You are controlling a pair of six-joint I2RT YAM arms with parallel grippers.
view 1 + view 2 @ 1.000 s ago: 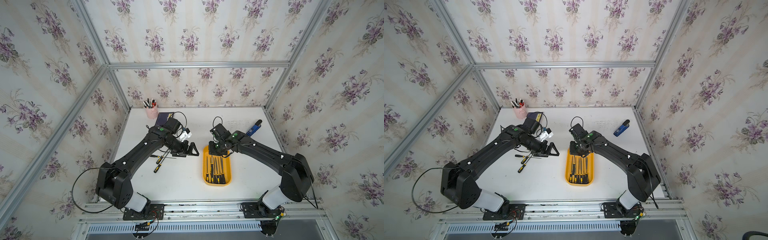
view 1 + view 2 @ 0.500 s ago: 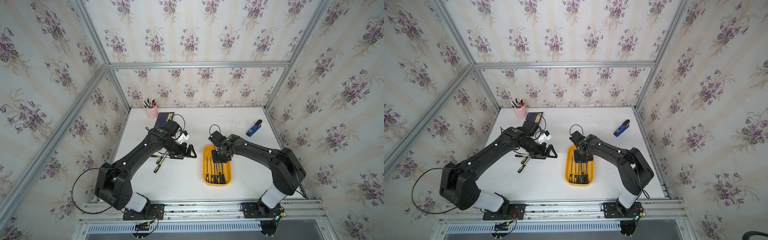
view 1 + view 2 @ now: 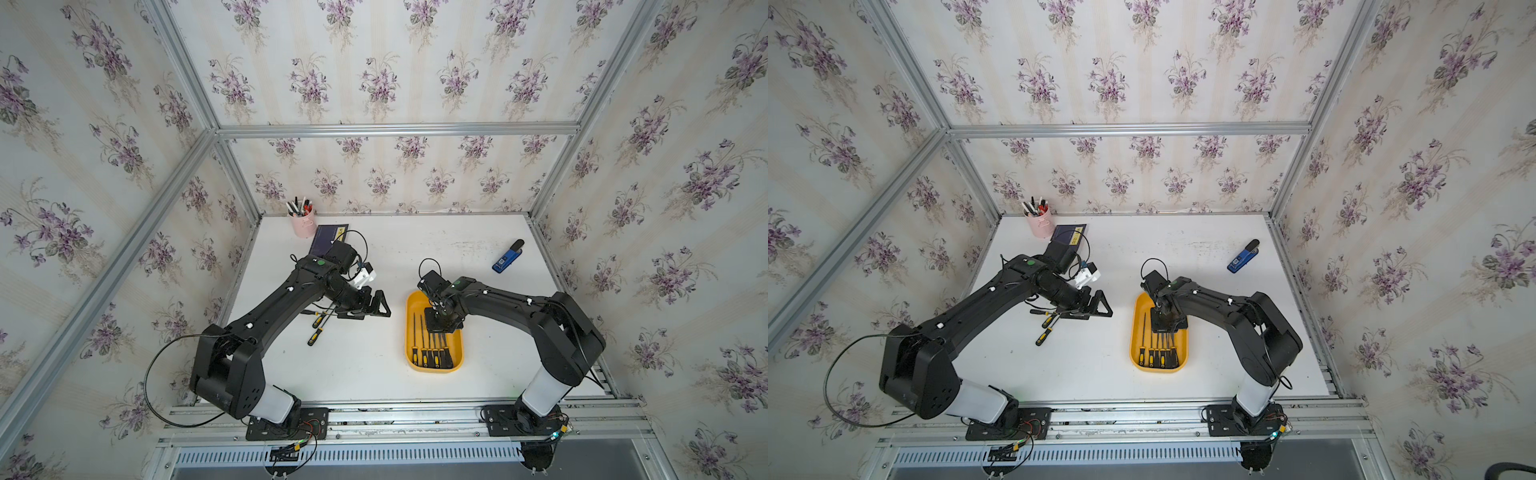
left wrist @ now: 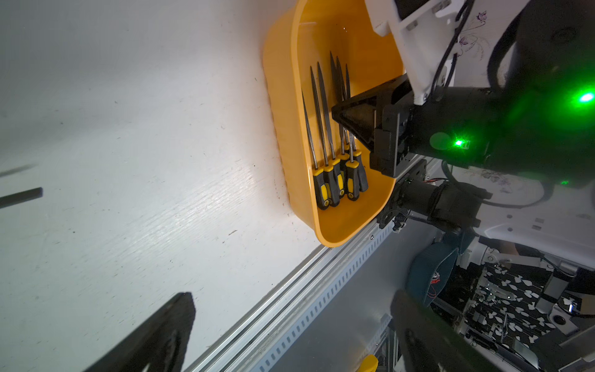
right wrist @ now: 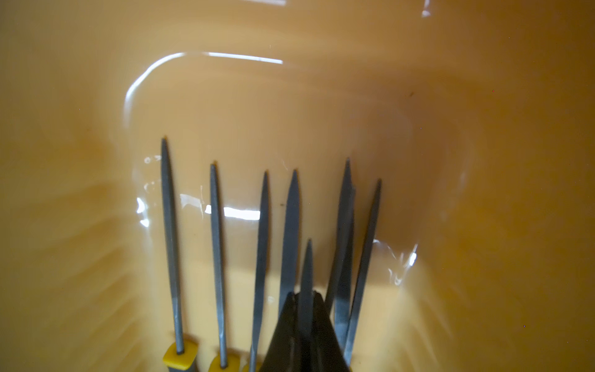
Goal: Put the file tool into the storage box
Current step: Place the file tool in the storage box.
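In both top views we see the yellow box (image 3: 408, 353) (image 3: 1136, 353) on the white bench (image 3: 374, 374), its long side running away from the arms' bases. The right claw (image 3: 442, 323) hangs over the box's far half, above the stored files (image 3: 432, 356), whose handles lie at the near end. The left claw (image 3: 376, 308) hovers over the bench, apart from the box and to its left, spread wide with nothing in it. Just beside it lie a few loose tools (image 3: 1045, 328) with yellow-and-black handles. A pink cup (image 3: 1040, 226) stands at the far left corner.

From the left wrist we see the box (image 4: 285, 128) side-on, with the right claw (image 4: 352, 120) low inside it over the stored files (image 4: 325, 151). The left claw's fingers (image 4: 154, 335) stand far apart at the frame's edge.

From the right wrist we see the right claw (image 5: 306, 325) clenched on the file (image 5: 308, 267), gripping its blade, tip pointing ahead. The file sits inside the box, above at least 6 stored files (image 5: 217, 241) lying on its bottom. We cannot tell whether it touches them.
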